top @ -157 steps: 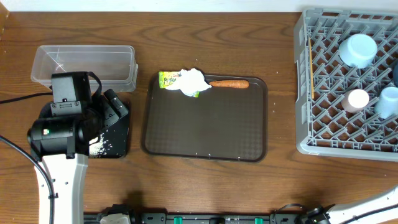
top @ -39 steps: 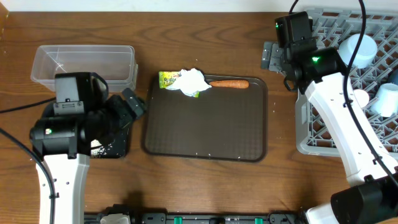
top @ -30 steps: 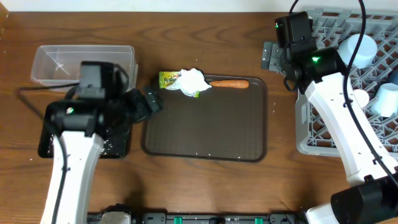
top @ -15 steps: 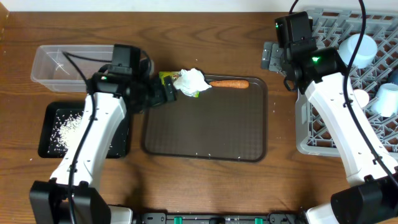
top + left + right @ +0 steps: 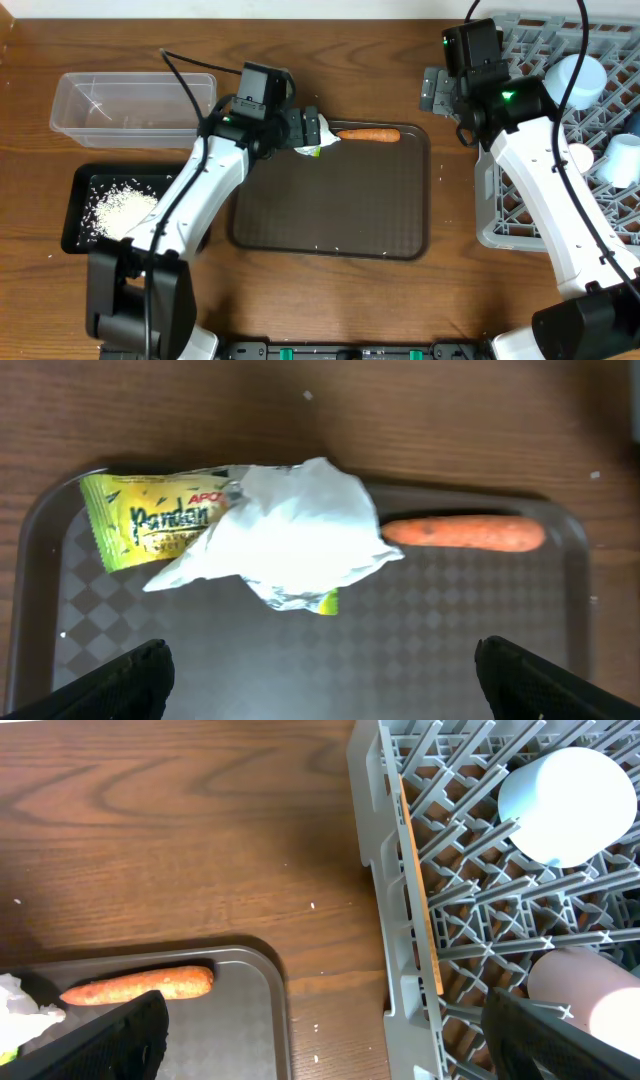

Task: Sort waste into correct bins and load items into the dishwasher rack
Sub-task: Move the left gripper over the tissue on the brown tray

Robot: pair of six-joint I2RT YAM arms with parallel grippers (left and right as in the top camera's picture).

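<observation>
Hovering over the far edge of the dark brown serving tray (image 5: pixel 330 215), the left hand (image 5: pixel 312 128) gapes wide. The right hand (image 5: pixel 430 90), also released, hangs just left of the large grey lattice dishwasher rack (image 5: pixel 505 150).

In the left wrist view, a crumpled white tissue (image 5: pixel 290 530) lies on a yellow-green wrapper (image 5: pixel 150 520), with a small orange carrot (image 5: pixel 465 533) just right of them.

In the right wrist view, wooden chopsticks (image 5: pixel 420 885) lie along the rack's left wall.

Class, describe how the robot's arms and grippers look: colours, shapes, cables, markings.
On the left arm and right arm: white tubular links, black joint housings, black cables looping alongside. The left gripper and right gripper have dark blocky fingers. A green light glows near the right wrist.
</observation>
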